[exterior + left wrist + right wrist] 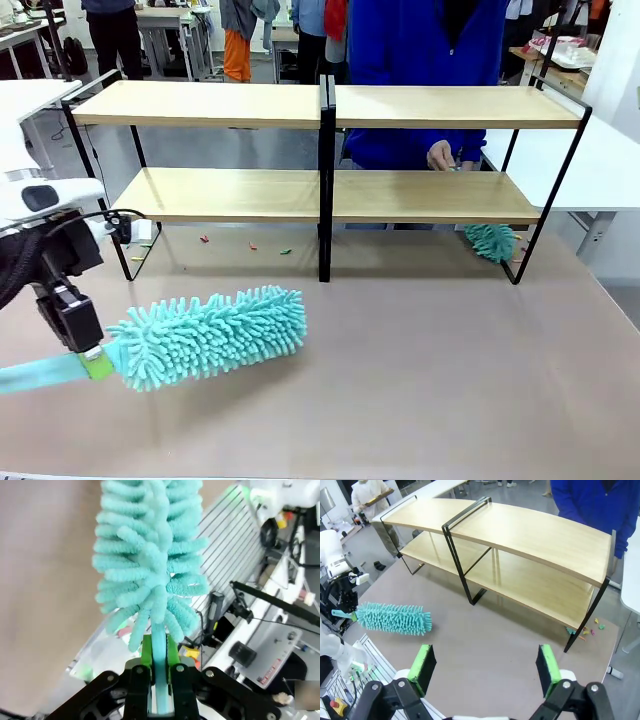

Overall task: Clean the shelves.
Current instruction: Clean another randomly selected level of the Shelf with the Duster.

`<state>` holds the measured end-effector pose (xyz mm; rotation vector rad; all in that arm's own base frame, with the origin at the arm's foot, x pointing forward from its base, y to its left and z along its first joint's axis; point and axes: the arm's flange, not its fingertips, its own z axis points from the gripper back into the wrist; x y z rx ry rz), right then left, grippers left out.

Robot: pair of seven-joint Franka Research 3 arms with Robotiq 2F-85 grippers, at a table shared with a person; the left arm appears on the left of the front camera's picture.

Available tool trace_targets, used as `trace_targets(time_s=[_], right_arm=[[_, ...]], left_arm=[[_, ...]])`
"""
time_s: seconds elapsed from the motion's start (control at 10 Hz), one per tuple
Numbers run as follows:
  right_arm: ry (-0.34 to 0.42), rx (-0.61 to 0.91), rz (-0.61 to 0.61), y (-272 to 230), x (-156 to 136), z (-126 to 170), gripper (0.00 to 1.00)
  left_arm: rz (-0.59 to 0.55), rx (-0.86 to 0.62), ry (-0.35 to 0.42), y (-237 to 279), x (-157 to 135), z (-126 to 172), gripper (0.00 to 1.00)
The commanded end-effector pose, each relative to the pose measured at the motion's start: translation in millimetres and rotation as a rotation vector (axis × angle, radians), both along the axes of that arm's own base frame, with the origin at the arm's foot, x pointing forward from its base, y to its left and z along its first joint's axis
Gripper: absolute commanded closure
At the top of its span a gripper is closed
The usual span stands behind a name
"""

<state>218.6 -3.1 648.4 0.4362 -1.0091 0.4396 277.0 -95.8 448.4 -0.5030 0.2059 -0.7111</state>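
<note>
The shelves (330, 105), two pale wooden boards in a black frame, span the far half of the table; they also show in the right wrist view (520, 535). My left gripper (92, 358) is shut on the flat handle of a fluffy teal duster (210, 335), whose head is held above the table in front of the left half of the shelves. In the left wrist view the green pads (146, 652) clamp the handle below the duster head (150, 555). My right gripper (485, 666) hangs open above the table, facing the shelves, with the duster (395, 619) to its left.
A person in blue stands behind the shelves, one hand (440, 155) at the lower board's right part. A second teal duster (490, 242) hangs by the right end frame. Small coloured scraps (250, 245) lie under the lower shelf; more scraps (585, 630) lie beside the right foot.
</note>
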Motion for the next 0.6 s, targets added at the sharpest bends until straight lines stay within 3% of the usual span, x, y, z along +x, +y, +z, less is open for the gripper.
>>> trace_targets(time_s=[0.0,0.2,0.5], right_arm=[[0.002,0.001,0.000,-0.4,-0.4,0.3,0.00],[0.002,0.001,0.000,-0.4,-0.4,0.3,0.00],[0.002,0.001,0.000,-0.4,-0.4,0.3,0.00]], left_arm=[[0.010,0.007,0.000,-6.4,3.9,-5.0,0.87],[0.270,-0.040,-0.042,-39.8,42.1,-9.6,0.87],[0.364,-0.021,-0.052,-68.5,80.1,-13.6,0.87]])
